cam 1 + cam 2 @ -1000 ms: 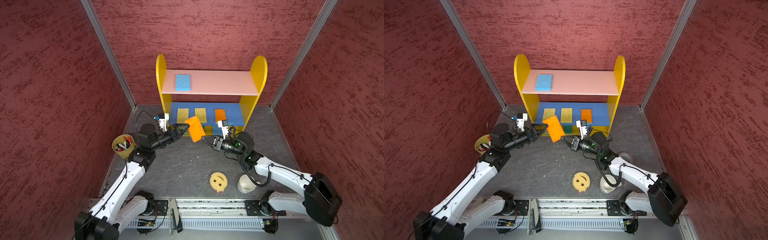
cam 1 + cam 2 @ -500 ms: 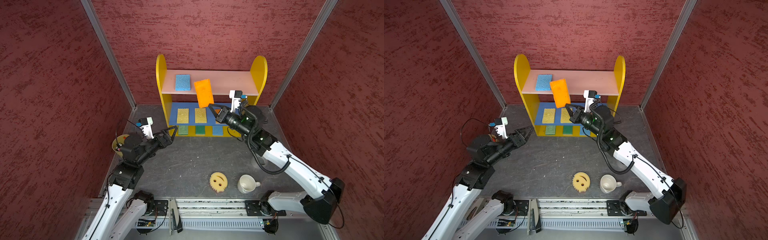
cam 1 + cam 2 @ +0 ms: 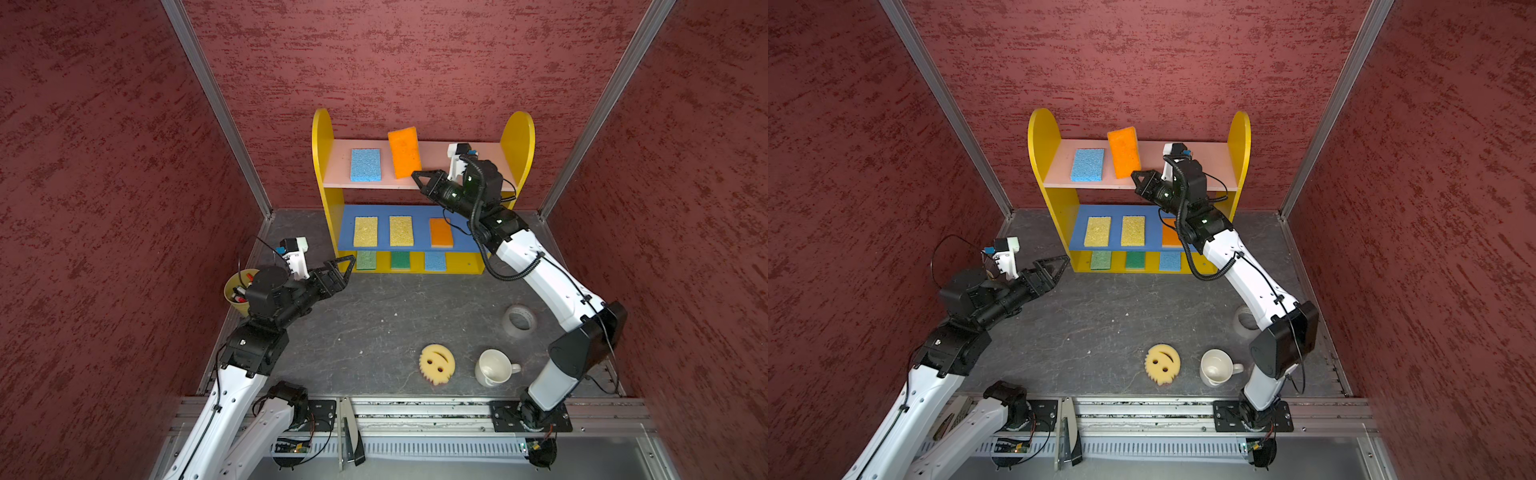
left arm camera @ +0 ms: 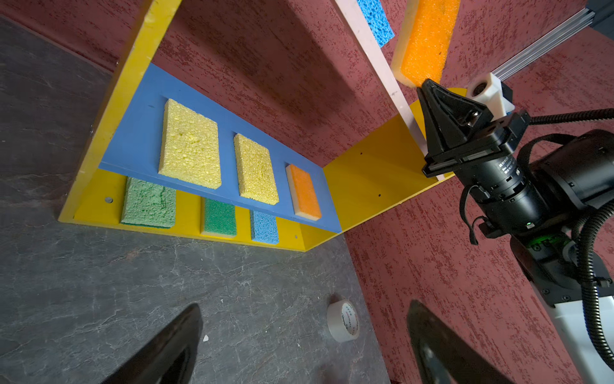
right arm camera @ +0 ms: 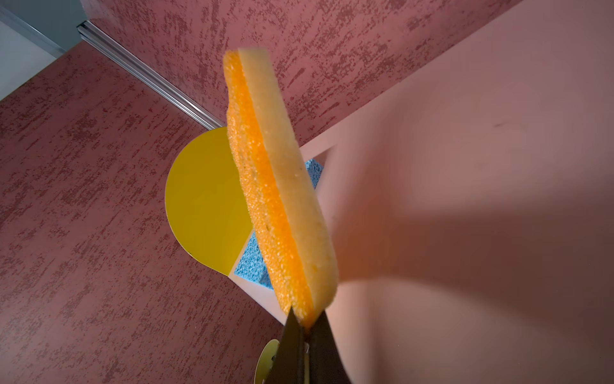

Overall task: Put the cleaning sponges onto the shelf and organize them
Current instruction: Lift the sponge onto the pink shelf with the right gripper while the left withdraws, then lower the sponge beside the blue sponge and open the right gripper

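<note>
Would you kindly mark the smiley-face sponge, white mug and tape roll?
smiley-face sponge (image 3: 436, 362), in a top view, yellow face
white mug (image 3: 494, 364), in a top view, its inside
tape roll (image 4: 347, 320), left wrist view, outer band

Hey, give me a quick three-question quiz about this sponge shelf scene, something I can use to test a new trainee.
1. True or false: the right claw is shut on the orange-faced rectangular sponge.
2. How many sponges lie on the shelf's blue middle board? A two, B three, C four.
3. Fill in: the round yellow smiley-face sponge lies on the dark grey floor beside the white handled ____.
Key: 1 true; 2 B; 3 mug.
</note>
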Tool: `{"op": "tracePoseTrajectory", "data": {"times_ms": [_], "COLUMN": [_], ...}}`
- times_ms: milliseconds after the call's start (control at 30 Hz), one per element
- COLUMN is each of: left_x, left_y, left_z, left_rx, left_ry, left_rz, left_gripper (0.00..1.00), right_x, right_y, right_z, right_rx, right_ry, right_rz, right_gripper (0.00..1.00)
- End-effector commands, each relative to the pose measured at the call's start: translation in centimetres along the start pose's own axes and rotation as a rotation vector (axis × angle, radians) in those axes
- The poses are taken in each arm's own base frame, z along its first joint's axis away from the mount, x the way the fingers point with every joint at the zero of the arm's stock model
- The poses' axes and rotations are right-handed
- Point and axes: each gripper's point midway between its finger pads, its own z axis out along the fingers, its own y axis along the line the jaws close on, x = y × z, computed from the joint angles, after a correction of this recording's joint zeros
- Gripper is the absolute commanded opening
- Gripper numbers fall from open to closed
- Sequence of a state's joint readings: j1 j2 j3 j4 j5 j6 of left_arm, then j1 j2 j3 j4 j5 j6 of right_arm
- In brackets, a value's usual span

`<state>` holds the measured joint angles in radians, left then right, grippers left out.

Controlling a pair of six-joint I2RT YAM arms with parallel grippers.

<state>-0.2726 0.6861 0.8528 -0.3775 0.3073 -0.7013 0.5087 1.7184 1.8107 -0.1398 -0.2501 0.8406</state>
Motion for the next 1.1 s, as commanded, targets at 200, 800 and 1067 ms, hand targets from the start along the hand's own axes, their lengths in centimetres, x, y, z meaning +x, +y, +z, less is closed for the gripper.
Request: {"op": "tracePoseTrajectory", "data": {"times_ms": [200,800,1067], "left_x": [-0.4,0.0,0.1], "left_y": [0.2,0.4,0.3], "left_z": [0.0,0.6,1.1], "left_rx": [-0.006,0.004,0.016], "left_ry": [-0.013,0.010,0.021], "left_rz": [0.011,-0.017,-0.036], "left_gripper": [0.97,0.97,0.97], "right_x": [-0.8,-1.0,-1.6], "right_y": [1.0,1.5,2.1], "right_z": [-1.1,-2.7,-5.0], "right_rx": [-0.026,-0.046,0.004], "right_ry": [-0.019,-0.037,-0.056], "right_rz": [0.038,0.031,-0.091], "right_gripper": [0.05,0.24,0.28]}}
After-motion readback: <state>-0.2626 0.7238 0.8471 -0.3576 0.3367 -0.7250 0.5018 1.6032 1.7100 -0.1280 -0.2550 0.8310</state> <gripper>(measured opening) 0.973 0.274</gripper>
